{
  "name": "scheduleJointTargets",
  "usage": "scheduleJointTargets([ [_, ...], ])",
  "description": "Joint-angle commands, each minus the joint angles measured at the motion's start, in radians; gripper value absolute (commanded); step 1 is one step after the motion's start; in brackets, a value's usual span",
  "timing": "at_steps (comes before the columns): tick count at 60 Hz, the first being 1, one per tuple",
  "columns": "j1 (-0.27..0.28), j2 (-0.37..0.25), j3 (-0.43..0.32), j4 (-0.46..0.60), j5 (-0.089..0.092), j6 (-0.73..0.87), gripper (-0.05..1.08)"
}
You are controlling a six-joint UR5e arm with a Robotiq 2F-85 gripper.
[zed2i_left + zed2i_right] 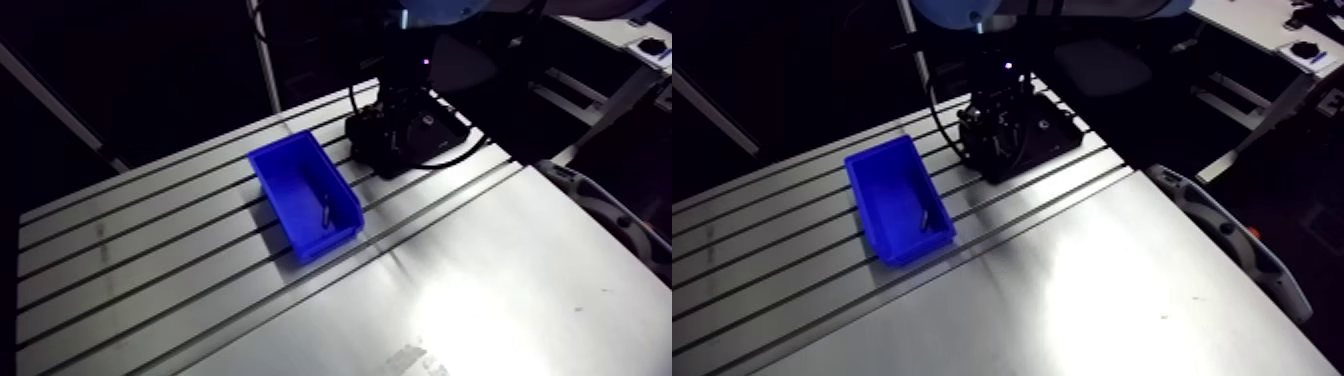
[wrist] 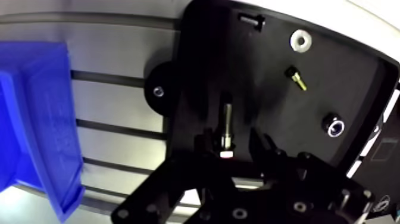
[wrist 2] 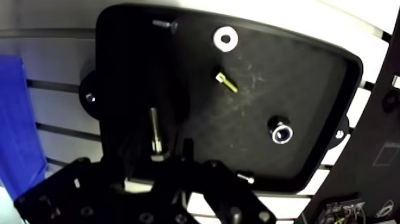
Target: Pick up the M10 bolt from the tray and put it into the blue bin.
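In the wrist view a silver M10 bolt [image 2: 227,122] lies on the black tray [image 2: 202,65], its head toward the gripper. My gripper [image 2: 231,144] is low over it, open, with one dark finger on each side of the bolt's head and small gaps between. The blue bin [image 1: 303,192] stands on the table beside the tray, and its wall [image 2: 41,119] shows to one side of the gripper. A thin dark piece [image 1: 327,211] lies inside the bin. In the arm view the wrist [image 1: 405,100] hangs right above the tray [image 1: 362,140].
Also on the tray are a white washer [image 2: 300,41], a small brass-tipped screw [image 2: 296,77], a shiny round nut [image 2: 334,127] and a black screw [image 2: 252,19]. The slotted aluminium table [image 1: 150,270] stretches around the bin.
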Motion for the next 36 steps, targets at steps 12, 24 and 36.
scheduleJointTargets([
  [12,0.001,0.002,0.007,0.000,0.000,0.002,0.59],
  [24,0.001,0.002,0.004,0.000,0.000,0.002,0.60],
  [36,0.003,0.003,0.007,0.000,0.000,0.002,0.64],
])
